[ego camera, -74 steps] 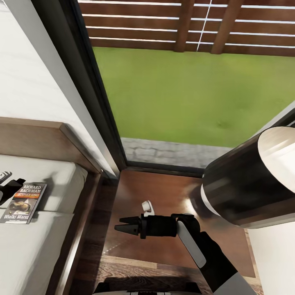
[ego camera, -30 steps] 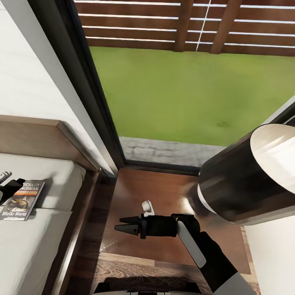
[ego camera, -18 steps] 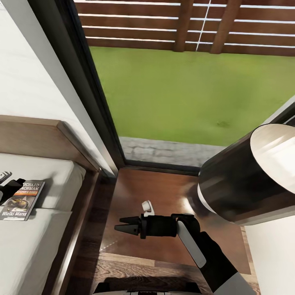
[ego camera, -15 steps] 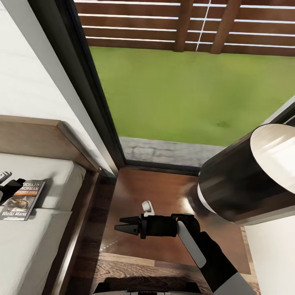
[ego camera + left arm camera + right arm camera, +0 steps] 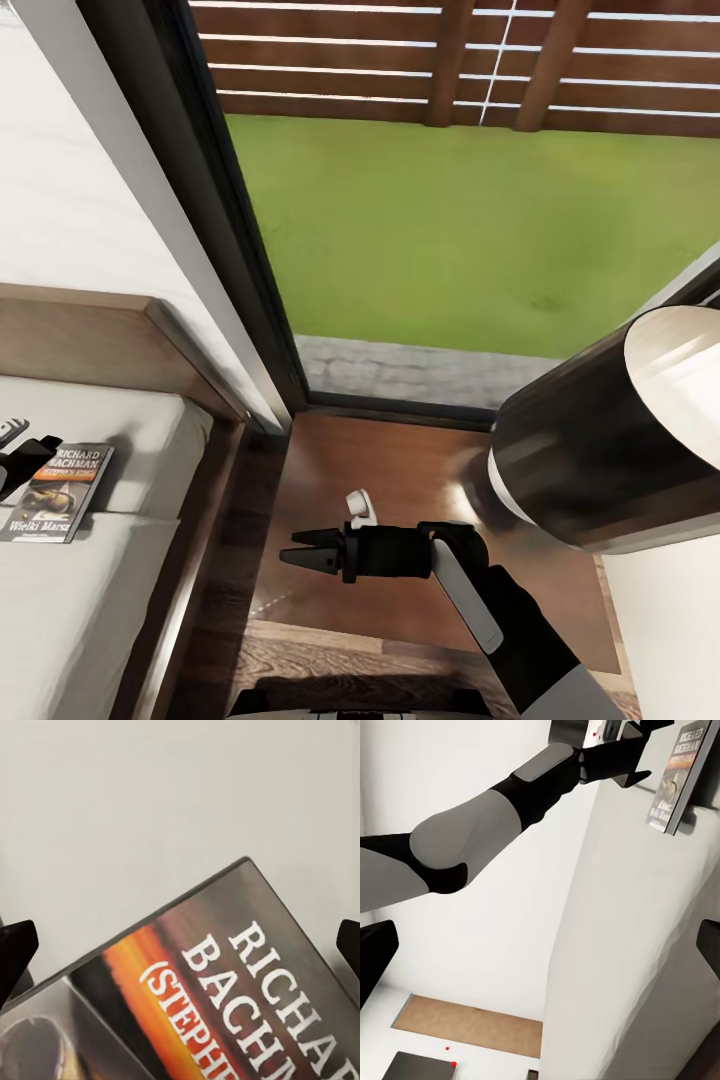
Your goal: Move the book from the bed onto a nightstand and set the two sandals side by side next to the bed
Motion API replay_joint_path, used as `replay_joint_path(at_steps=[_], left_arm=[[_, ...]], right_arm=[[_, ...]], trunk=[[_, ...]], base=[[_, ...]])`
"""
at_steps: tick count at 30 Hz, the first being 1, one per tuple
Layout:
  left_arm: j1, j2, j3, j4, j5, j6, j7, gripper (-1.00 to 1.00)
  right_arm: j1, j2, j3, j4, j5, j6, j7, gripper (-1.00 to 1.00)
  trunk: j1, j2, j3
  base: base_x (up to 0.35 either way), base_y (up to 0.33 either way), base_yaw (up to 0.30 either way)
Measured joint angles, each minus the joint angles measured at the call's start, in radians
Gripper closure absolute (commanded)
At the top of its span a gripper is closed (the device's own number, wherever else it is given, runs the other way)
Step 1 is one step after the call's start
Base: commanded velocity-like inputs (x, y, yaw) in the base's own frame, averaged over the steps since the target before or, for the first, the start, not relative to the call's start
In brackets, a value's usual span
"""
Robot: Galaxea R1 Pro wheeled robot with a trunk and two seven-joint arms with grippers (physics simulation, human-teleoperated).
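Note:
The book (image 5: 58, 480) lies flat on the pale mattress of the bed (image 5: 80, 600), close to the headboard, its "RICHARD BACHMAN" cover facing up. My left gripper (image 5: 20, 446) hovers at the book's far edge. In the left wrist view the book (image 5: 247, 1005) sits between the spread fingertips of that open left gripper (image 5: 180, 945). My right gripper (image 5: 298, 550) hangs over the glossy brown nightstand (image 5: 400, 470), pointing toward the bed. The right wrist view shows that right gripper (image 5: 540, 949) open and empty, facing the book (image 5: 679, 776) and my left arm. The sandals are out of view.
A large dark lamp shade (image 5: 600, 440) stands over the nightstand's right part, close to my right forearm. A dark window frame (image 5: 240, 250) rises behind it, with lawn and a slatted fence outside. The wooden headboard (image 5: 90, 340) borders the mattress. Plank floor (image 5: 330, 665) lies in front of the nightstand.
The room in the head picture has shifted slightly right, so the camera moved. Book and both arms keep their places.

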Motion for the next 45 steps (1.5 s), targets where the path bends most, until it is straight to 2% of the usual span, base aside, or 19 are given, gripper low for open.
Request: replay_joint_path(at_steps=[45], left_arm=[[0.0, 0.0, -0.001, 0.0, 0.0, 0.0, 0.0, -1.0]], right_arm=[[0.0, 0.0, 0.0, 0.0, 0.0, 0.0, 0.0, -1.0]], trunk=[[0.004, -0.007, -0.003]], base=[[0.0, 0.0, 0.0]])
